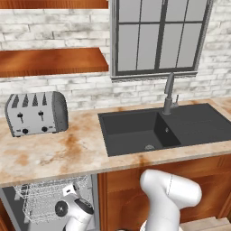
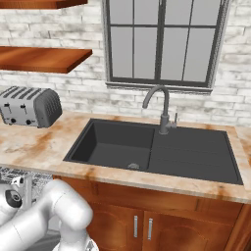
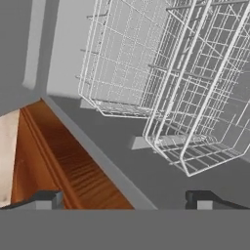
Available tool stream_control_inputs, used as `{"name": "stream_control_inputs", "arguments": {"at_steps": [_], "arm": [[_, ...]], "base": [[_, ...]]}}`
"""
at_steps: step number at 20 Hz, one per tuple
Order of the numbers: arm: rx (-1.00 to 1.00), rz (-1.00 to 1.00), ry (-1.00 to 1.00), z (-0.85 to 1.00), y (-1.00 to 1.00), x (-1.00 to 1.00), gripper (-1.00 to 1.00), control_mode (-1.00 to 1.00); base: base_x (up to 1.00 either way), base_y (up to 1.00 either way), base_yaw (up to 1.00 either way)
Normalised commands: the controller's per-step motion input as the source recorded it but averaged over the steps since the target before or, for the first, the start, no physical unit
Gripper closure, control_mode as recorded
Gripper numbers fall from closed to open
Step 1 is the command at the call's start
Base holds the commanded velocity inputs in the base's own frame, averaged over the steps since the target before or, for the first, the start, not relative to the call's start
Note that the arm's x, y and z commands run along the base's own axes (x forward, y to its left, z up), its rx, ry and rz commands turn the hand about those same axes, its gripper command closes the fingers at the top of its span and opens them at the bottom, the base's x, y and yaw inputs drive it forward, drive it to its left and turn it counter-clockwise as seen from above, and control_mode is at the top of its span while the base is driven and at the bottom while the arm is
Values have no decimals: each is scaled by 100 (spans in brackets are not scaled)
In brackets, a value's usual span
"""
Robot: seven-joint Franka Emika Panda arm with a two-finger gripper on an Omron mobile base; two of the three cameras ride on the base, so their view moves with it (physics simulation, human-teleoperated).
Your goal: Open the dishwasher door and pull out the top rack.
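Under the table point(image 1: 49, 158), left of the sink point(image 1: 135, 131), the top rack point(image 1: 45, 198) is seen still pushed in. The claw point(image 3: 124, 200) is held open and empty before it, likely about to reach for it.

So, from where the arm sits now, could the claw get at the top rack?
Probably yes. In the hand view the claw stands open, facing the top rack, with only bare grey dishwasher interior between them and nothing blocking. From the left base view the rack is still inside the dishwasher below the counter beside the arm.
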Motion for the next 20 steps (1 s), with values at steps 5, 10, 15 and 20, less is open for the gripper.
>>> {"name": "stream_control_inputs", "arguments": {"at_steps": [5,10,15,20], "arm": [[0,6,0,-2,1,12,-100,-100],[0,3,0,-1,0,15,-100,-100],[0,0,0,0,1,21,-100,-100],[0,0,0,-8,18,19,-100,-100]], "base": [[0,0,0],[0,0,0],[0,0,0],[0,0,0]]}}
